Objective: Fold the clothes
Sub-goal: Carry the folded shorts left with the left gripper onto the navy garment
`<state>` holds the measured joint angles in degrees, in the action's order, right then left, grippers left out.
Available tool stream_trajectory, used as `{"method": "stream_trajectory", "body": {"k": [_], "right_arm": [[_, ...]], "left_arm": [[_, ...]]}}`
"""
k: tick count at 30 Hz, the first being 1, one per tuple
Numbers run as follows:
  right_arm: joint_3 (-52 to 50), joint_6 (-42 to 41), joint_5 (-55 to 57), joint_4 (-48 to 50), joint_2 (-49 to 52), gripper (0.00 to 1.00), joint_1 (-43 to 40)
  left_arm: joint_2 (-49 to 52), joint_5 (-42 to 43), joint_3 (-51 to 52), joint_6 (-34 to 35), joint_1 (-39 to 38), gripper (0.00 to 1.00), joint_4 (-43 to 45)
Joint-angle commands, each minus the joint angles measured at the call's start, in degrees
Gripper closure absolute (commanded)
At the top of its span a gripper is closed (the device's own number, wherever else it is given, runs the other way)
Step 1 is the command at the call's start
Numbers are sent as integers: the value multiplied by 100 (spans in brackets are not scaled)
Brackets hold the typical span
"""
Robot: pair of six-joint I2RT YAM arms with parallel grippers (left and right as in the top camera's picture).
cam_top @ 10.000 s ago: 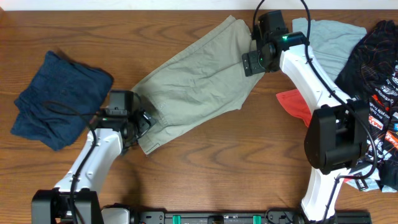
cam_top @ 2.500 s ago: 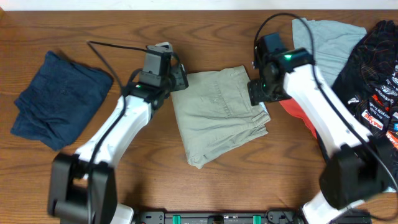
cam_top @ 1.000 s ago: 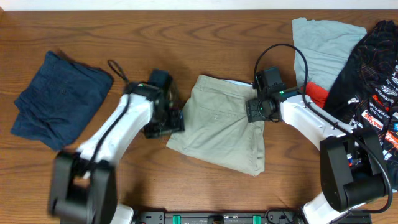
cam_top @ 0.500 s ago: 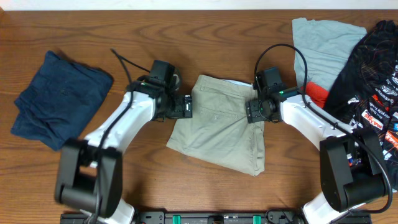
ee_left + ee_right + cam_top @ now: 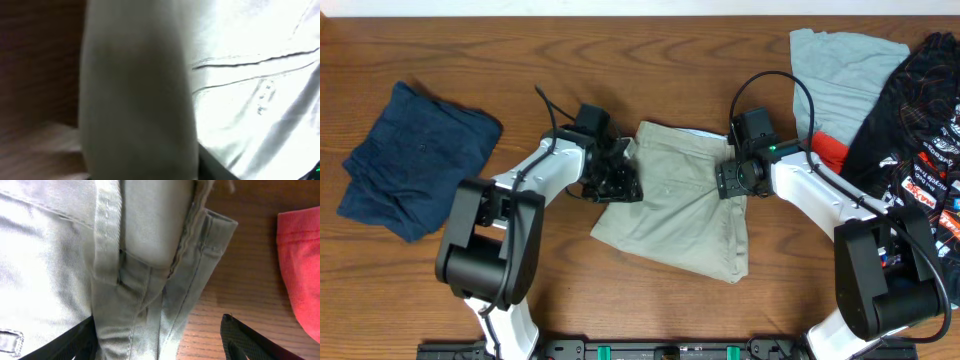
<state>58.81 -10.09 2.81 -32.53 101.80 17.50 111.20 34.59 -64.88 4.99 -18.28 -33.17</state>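
Note:
The khaki shorts [image 5: 680, 205] lie folded into a rough rectangle at the table's middle. My left gripper [image 5: 621, 180] is at their left edge. In the left wrist view a thick blurred fold of the shorts [image 5: 140, 100] fills the frame right against the camera. One dark finger [image 5: 217, 167] presses beside it, and the jaws are still closing on that fold. My right gripper [image 5: 733, 184] sits at the shorts' right edge. Its fingers [image 5: 70, 342] stand wide open astride the waistband corner [image 5: 200, 260], the right one over bare wood.
A folded navy garment [image 5: 415, 160] lies far left. At the right lie a light-blue piece [image 5: 845, 65], a red piece [image 5: 826, 152], also seen close by in the right wrist view [image 5: 300, 265], and a black printed heap [image 5: 920, 100]. Bare wood runs along the front.
My left gripper has swung right onto the shorts' left edge and its jaws have narrowed onto the cloth. The right gripper has come down to their right edge, still open.

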Motion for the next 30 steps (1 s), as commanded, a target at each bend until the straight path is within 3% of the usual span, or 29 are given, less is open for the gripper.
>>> {"method": "stream_trajectory", "body": {"k": [1, 8, 12, 18, 21, 24, 30], "right_arm": [[44, -11, 151, -48, 52, 24, 4], [48, -15, 144, -138, -57, 13, 2], [81, -13, 146, -232, -415, 13, -52], [87, -13, 144, -356, -1123, 12, -181], [87, -13, 131, -428, -1338, 12, -190], [87, -13, 101, -479, -1399, 12, -190], [87, -13, -28, -586, -1399, 12, -190]], "left_arm": [[227, -116, 116, -153, -63, 91, -33], [24, -1349, 42, 376, 372, 94, -146], [-402, -2317, -186, 675, 850, 94, -330], [-1290, -3703, -743, 658, 1716, 94, -273], [-1633, -4448, -1049, 234, 2181, 94, 129], [-1825, -4819, -1211, -96, 2579, 94, 603], [-1858, -4968, -1281, -70, 3606, 94, 935]]}}
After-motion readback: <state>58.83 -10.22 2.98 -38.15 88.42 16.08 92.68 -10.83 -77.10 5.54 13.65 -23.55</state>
